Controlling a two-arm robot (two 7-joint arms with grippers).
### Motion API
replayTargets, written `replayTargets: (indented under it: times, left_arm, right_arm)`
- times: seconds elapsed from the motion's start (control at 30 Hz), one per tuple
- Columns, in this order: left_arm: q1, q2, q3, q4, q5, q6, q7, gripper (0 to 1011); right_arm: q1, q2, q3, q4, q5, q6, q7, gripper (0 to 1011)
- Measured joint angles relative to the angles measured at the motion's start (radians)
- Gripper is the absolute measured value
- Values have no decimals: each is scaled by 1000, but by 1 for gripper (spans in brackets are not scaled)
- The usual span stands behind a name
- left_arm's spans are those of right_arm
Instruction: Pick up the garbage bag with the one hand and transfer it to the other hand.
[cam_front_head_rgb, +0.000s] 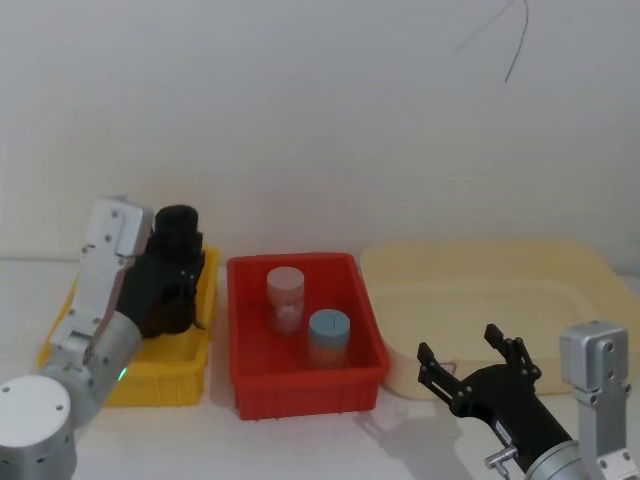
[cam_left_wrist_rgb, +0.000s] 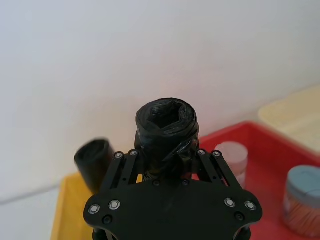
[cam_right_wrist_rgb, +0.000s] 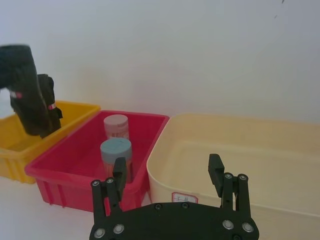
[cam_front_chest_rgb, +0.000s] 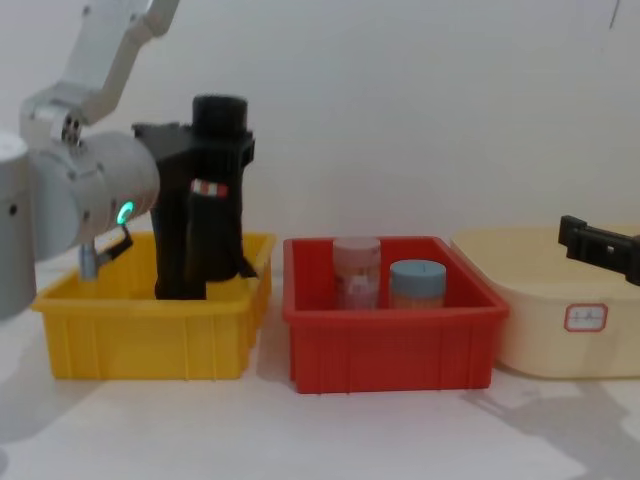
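Left claw (cam_left_wrist_rgb: 166, 157) tight around tall, crinkly black garbage bag (cam_front_chest_rgb: 219, 120) with white-and-red band; right claw (cam_right_wrist_rgb: 167, 167) wide open, empty.

Black left claw (cam_left_wrist_rgb: 166, 152), black right claw (cam_right_wrist_rgb: 167, 165), silver-grey arms (cam_front_head_rgb: 95, 350)

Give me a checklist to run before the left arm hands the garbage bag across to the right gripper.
1. Left gripper shut on the garbage bag: ok, fingers clamp the roll from both sides.
2. Bag's lower end clear of the yellow bin: cannot tell, the gripper hides it.
3. Right gripper open to receive: ok, fingers stand apart.
4. Right gripper close to the bag: not ok, it sits by the cream tray, with the red bin between.
5. Pink jar and blue-lidded jar upright inside the red bin: ok.
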Motion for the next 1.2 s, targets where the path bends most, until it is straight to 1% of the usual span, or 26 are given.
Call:
replayTargets:
  times: [0.23, 0.33, 0.63, 0.73, 0.77, 0.87, 0.97, 1.2]
  left_arm:
    - [-13, 6, 16, -39, 7, -6, -37, 445]
    - [-20, 8, 28, -59, 8, -10, -66, 445]
    - [-35, 2, 58, -87, -1, -14, -139, 445]
    - [-43, -6, 74, -94, -11, -15, -177, 445]
    - [-43, -6, 74, -94, -11, -15, -177, 445]
    - [-51, -16, 90, -96, -22, -15, -214, 445]
    - [-57, -24, 102, -96, -29, -15, -237, 445]
    - [-78, -53, 137, -76, -58, -15, -304, 445]
  right_arm:
    - [0, 0, 0, 0, 0, 0, 0, 1001]
    - [0, 0, 0, 0, 0, 0, 0, 1001]
    - [0, 0, 0, 0, 0, 0, 0, 1001]
    - [0, 0, 0, 0, 0, 0, 0, 1001]
    - [0, 0, 0, 0, 0, 0, 0, 1001]
    - [0, 0, 0, 0, 0, 0, 0, 1001]
    - [0, 0, 0, 0, 0, 0, 0, 1001]
    - [0, 0, 0, 0, 0, 0, 0, 1001]
